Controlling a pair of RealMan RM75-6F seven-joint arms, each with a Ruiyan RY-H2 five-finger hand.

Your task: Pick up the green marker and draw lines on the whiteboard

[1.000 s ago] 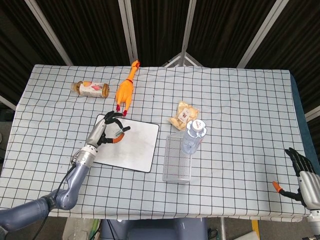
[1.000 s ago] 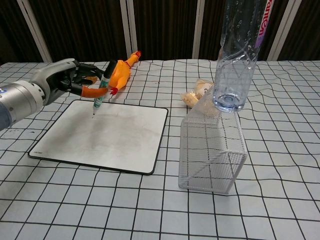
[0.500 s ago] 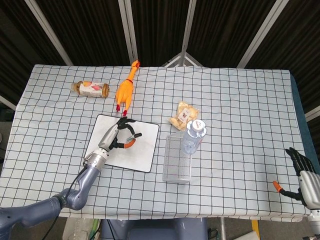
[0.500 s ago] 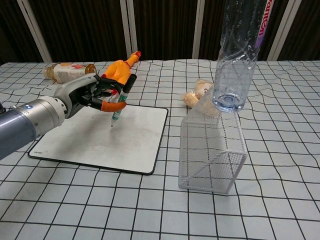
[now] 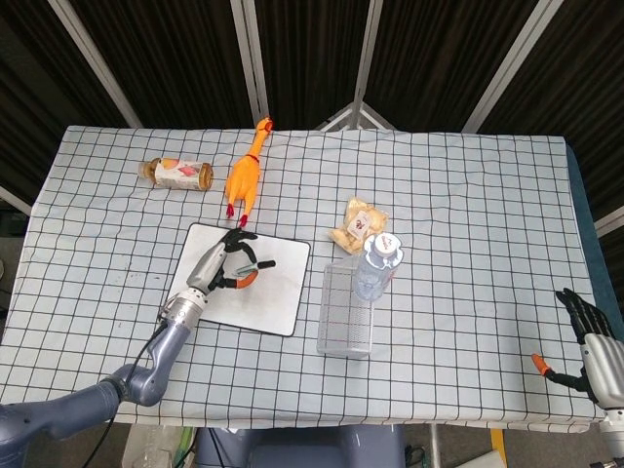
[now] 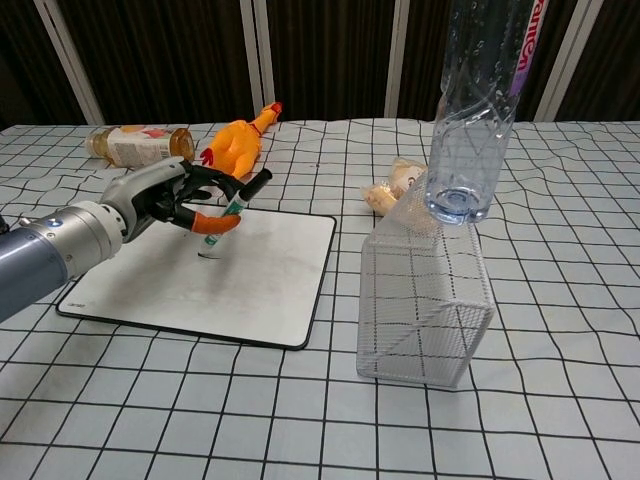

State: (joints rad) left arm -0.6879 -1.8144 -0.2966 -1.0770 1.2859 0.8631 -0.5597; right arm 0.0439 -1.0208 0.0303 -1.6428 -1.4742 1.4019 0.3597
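Note:
My left hand [image 6: 165, 200] [image 5: 226, 266] holds the green marker [image 6: 232, 208] tilted, black cap end up to the right, tip down on or just above the whiteboard [image 6: 260, 285] [image 5: 278, 292]. The whiteboard lies flat on the checked cloth, white with a dark rim; I can make out a short black line on it at the marker's tip. My right hand [image 5: 590, 336] hovers at the table's near right corner, fingers spread, holding nothing; the chest view does not show it.
A rubber chicken [image 6: 238, 142] [image 5: 244, 171] and a lying jar [image 6: 133, 143] [image 5: 178, 174] are behind the board. A wire basket [image 6: 425, 300] [image 5: 348, 312] with a plastic bottle [image 6: 478, 100] [image 5: 377, 265] stands right of it, a snack bag [image 6: 395, 187] [image 5: 359, 222] behind.
My left hand carried the marker from the board's far left corner toward its middle, then drew back a little to the left. The marker now leans further over. The right hand stayed still.

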